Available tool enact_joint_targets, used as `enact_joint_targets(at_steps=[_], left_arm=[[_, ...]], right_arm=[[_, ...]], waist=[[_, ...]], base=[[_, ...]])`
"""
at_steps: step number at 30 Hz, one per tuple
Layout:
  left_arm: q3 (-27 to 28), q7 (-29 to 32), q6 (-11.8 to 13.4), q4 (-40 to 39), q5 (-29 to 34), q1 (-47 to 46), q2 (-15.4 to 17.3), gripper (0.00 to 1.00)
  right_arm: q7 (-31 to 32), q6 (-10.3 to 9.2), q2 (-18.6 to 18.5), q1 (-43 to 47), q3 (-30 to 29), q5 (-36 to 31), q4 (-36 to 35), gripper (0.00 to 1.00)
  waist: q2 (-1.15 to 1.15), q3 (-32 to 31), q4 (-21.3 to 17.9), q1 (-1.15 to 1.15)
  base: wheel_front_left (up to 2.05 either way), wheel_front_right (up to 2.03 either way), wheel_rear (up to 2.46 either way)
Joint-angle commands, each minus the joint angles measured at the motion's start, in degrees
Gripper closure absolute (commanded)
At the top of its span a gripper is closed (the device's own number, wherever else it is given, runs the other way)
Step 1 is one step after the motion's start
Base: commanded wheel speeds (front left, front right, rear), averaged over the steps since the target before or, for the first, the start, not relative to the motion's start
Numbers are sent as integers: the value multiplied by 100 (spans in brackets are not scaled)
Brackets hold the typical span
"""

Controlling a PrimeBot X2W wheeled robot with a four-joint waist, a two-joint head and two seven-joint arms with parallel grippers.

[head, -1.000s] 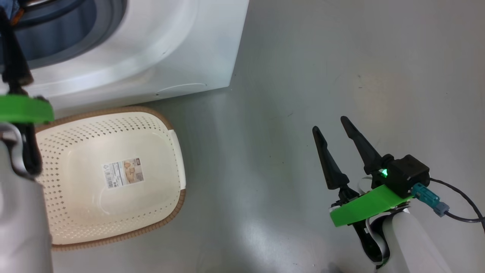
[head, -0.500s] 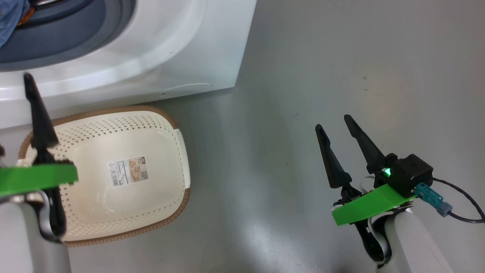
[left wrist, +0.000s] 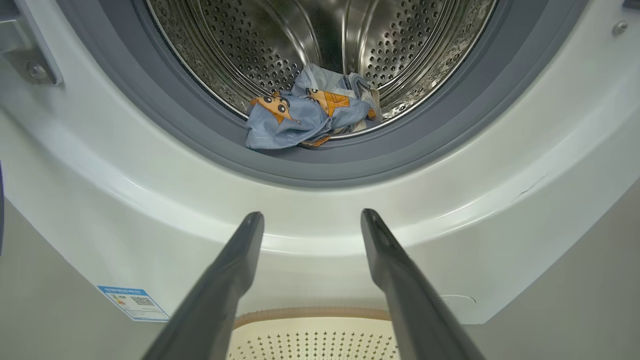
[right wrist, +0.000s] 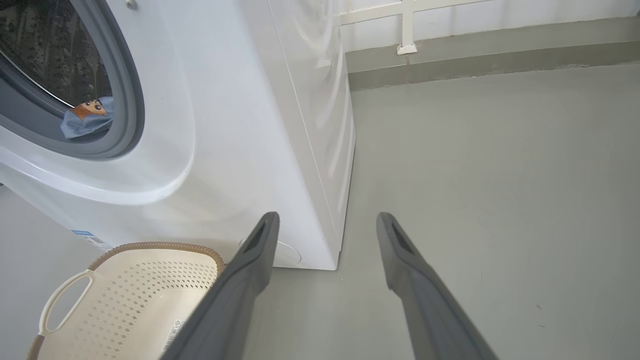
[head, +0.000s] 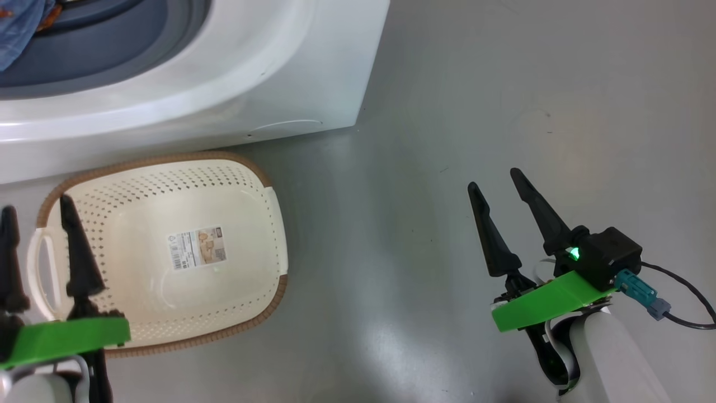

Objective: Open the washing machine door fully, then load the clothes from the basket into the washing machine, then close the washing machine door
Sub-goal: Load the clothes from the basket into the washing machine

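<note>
I can read no word anywhere: the paper label (head: 197,248) on the basket (head: 246,187) floor carries a barcode and tiny print, the blue sticker (left wrist: 132,302) low left on the washing machine (left wrist: 450,200) a code square.

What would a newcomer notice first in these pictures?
The blue cartoon-print clothes lie at the front of the steel drum in the white washing machine. On the grey floor before it stands the empty cream basket, a paper label on its bottom.
</note>
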Motion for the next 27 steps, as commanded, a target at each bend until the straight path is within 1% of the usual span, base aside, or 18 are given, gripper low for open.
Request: enact_joint_targets(at_steps=[1,4,10,13,21,27], left_arm=[[150,-23,54,-181,-10,187,103,0],[72,-23,153,-274,-107,389,101,0],[-127,-23,483,-394,-401,874,100,0],[-277,-23,560,-409,-405,1037,99,0],[-445,-23,634,-430,-404,1146,99,0],[-468,-23,590,-377,-337,1041,99,0]], right_arm=[[-68,35,19,169,115,-10,-144,0],[-68,35,17,177,110,-11,-142,0],[-68,35,11,174,144,24,-136,0],[-68,35,9,177,153,29,-120,0],[-68,35,9,174,155,20,-100,0],[-68,35,8,207,130,24,-81,0]], waist=[[0,-4,18,0],[0,-13,41,0],[0,-19,25,0],[0,-23,18,0],[0,-56,12,0],[0,-93,35,0]], base=[[0,0,0],[0,0,0],[0,0,0],[0,0,0],[0,0,0],[0,0,0]])
